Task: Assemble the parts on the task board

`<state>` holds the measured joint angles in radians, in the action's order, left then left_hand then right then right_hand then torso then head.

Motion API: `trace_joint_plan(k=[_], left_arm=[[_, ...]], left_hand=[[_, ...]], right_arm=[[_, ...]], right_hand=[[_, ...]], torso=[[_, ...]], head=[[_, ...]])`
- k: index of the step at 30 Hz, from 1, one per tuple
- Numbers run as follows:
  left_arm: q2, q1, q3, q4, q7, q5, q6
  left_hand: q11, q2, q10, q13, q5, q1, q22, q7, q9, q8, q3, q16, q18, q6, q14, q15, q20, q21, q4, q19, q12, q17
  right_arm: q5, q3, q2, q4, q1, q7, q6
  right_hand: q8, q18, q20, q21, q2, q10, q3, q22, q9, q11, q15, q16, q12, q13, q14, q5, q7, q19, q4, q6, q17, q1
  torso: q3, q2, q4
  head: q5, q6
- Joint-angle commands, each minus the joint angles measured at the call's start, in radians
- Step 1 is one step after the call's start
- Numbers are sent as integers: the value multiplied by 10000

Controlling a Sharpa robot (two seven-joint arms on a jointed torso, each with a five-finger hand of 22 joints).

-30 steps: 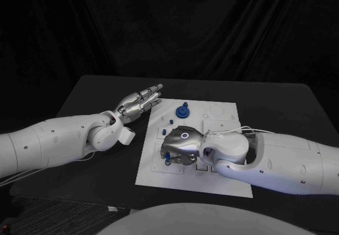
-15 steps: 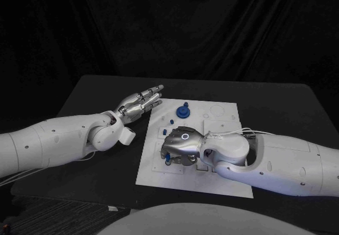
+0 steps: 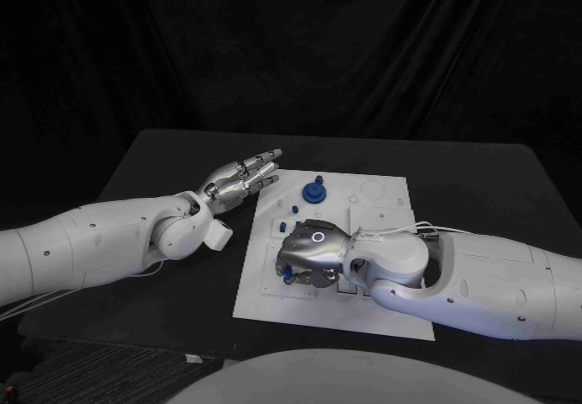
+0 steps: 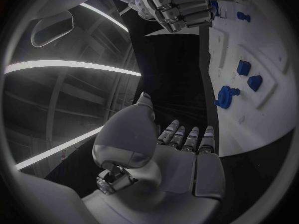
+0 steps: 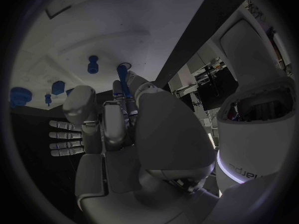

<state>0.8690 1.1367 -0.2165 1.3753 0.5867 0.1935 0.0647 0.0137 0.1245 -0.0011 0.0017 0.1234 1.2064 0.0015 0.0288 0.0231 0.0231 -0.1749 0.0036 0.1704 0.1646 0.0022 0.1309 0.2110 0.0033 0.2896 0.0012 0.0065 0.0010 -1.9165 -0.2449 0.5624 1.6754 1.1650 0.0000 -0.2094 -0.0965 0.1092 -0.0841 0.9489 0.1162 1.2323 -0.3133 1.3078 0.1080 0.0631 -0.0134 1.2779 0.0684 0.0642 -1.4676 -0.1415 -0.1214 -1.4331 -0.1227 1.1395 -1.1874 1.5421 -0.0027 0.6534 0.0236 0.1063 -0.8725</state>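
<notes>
The right hand (image 3: 309,252) is curled down over the task board (image 3: 376,316), apparently pinching a slim blue part (image 5: 123,84); a tilted or slack pinch could let it jam or drop. The left hand (image 3: 240,177) lies open off the board's edge. A blue round part (image 3: 314,193) stands nearby, unobstructed.

Black table (image 3: 158,168), black drapes behind (image 3: 364,67), dim rm

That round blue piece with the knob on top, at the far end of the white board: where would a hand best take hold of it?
Probably by the knob. The round blue piece stands upright on the board, its wide disc lying low and the narrow knob rising above it, so fingers coming straight down can pinch the knob. The left hand is nearest, open beside the board.
</notes>
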Motion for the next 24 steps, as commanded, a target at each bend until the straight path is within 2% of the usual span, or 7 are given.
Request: trace_joint_plan(k=[1, 13, 24], left_arm=[[-19, -18, 9, 6, 23, -54, 181], [-37, -27, 9, -26, -76, -54, 235], [-27, -33, 9, -49, -192, -54, 296]], left_hand=[[96, 46, 11, -17, 61, 129, -8, 63, 13, 14, -87, -36, -206, 6, -22, 72, 51, -31, -4, -11, -65, -10], [111, 128, 11, -17, 149, 226, 1, 86, 14, 16, -128, -36, -217, 17, -22, 106, 73, -28, -8, -10, -65, -10], [198, 295, 17, -12, 452, 517, 19, 148, 26, 30, -239, -36, -245, 104, -22, 184, 123, -23, -42, -5, -56, -10]], right_arm=[[39, -26, 16, 21, -52, -103, 141], [59, -26, 20, 13, -59, -111, 165], [61, -26, 57, 16, -67, -159, 233]], right_hand=[[12, -85, 14, 56, 56, 52, -55, 1307, 8, -1, -54, 18, 9, 13, -312, 57, 4, -51, 18, 56, -15, -22], [17, -83, 16, 49, 67, 65, -56, 1304, 12, -3, -58, 10, 7, 13, -310, 72, 5, -48, 14, 61, -6, -44], [59, -81, 18, 37, 97, 35, -69, 1300, 6, 8, -55, -2, -25, 3, -304, 87, -4, -39, 10, 16, 9, -79]], torso=[[1, -2, -1], [-3, 1, 7], [-6, 2, 5]], head=[[-2, -2], [7, -2], [34, -2]])
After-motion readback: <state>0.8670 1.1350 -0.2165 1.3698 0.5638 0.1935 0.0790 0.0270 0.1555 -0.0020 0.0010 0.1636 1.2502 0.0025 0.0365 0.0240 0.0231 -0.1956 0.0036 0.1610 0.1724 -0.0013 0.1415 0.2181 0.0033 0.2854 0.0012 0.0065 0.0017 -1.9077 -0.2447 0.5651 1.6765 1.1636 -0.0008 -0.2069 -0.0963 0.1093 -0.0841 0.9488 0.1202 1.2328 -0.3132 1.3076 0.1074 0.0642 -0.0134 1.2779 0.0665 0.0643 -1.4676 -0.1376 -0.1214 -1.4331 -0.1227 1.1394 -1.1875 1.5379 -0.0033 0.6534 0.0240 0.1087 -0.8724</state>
